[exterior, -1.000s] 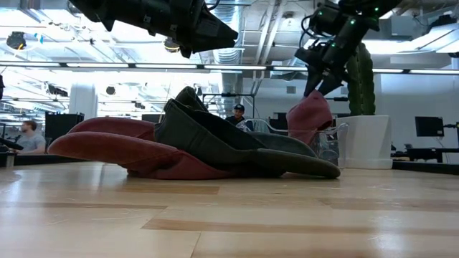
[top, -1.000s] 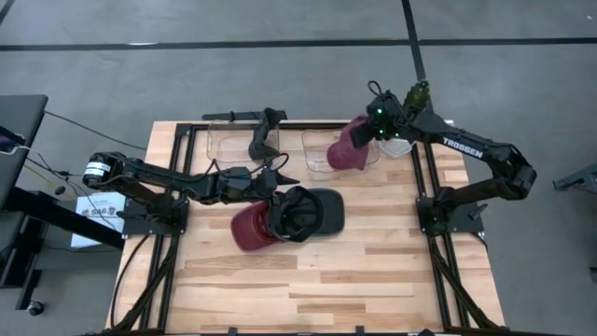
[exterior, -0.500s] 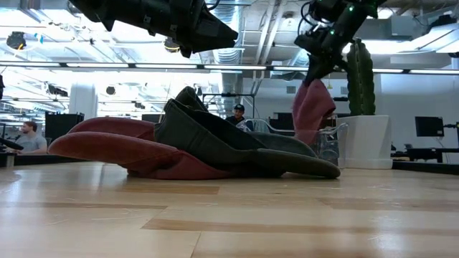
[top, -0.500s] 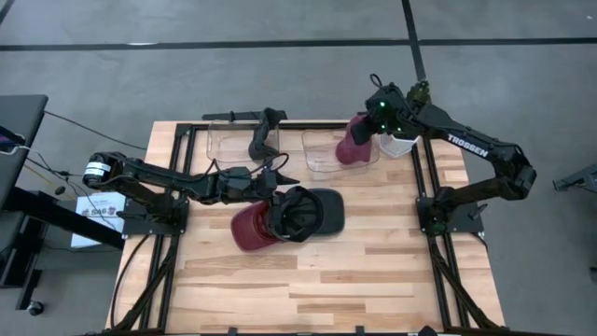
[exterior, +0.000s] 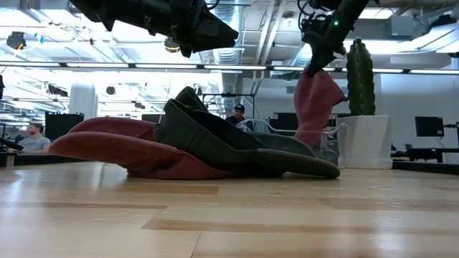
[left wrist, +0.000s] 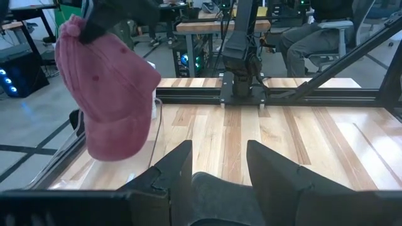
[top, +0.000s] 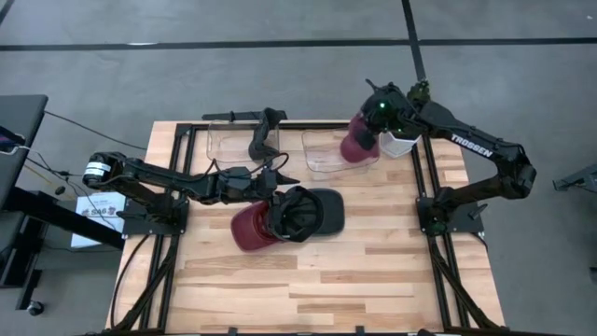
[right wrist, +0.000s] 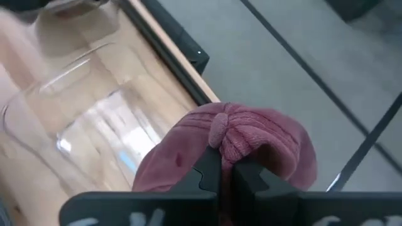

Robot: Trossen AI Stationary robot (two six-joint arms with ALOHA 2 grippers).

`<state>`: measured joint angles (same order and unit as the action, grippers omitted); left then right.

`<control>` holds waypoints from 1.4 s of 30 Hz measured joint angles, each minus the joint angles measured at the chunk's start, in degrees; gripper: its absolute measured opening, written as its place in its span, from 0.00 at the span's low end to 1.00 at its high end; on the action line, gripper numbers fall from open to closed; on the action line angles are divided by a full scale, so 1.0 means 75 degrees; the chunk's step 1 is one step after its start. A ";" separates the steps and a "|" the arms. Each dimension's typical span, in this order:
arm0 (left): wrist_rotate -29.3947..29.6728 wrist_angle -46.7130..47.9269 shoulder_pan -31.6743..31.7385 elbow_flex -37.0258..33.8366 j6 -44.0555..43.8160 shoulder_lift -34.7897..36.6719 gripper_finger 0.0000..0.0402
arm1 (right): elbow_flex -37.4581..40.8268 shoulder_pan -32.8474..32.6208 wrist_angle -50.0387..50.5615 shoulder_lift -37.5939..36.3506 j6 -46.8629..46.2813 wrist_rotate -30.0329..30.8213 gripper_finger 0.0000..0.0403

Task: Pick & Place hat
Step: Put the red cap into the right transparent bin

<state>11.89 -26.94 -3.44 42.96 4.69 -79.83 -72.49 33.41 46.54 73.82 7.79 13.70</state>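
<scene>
A pink hat hangs from my right gripper, which is shut on it over the far right end of a clear bin. In the left wrist view the same pink hat shows hanging. At the table's middle lie a maroon cap and a dark cap, the dark one resting partly on the maroon one. My left gripper hovers open just above this pile, touching nothing. My right gripper pinches the pink hat's crown right beside its top button, between its two fingers. The fingers slant down from above. The hat hangs below them; its lower edge is behind the bin's wall, so whether it rests there I cannot tell.
A second clear bin stands at the far left with a dark thing at its right side. A white pot with a cactus stands at the far right corner. The table's near half is bare wood.
My right gripper has risen and rolled with the pink hat's crown. The hat, slumped and wide in the bin a second ago, is drawn up and now hangs tall and narrow below the fingers.
</scene>
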 joint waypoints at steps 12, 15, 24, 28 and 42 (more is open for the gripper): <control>-0.0001 -0.0014 0.0002 0.0000 0.0000 0.0000 0.37 | 0.0000 -0.0155 0.0908 0.0000 0.0764 0.0573 0.00; -0.0001 -0.0015 0.0000 0.0000 0.0000 0.0000 0.37 | 0.0000 -0.0155 0.0942 0.0000 0.0764 0.0593 0.00; 0.0001 -0.0017 0.0000 0.0000 0.0000 0.0000 0.37 | 0.0000 -0.0158 0.1259 0.0000 0.0337 0.0568 0.05; -0.0002 -0.0017 0.0000 0.0000 0.0000 0.0000 0.37 | 0.0000 -0.0156 0.1369 0.0000 0.0037 0.0393 0.08; 0.0001 -0.0017 0.0000 0.0000 0.0000 0.0000 0.37 | 0.0000 -0.0155 0.1393 0.0000 -0.0241 -0.0292 0.30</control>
<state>11.90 -27.07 -3.44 42.96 4.69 -79.83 -72.49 32.25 56.99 73.82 5.98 11.51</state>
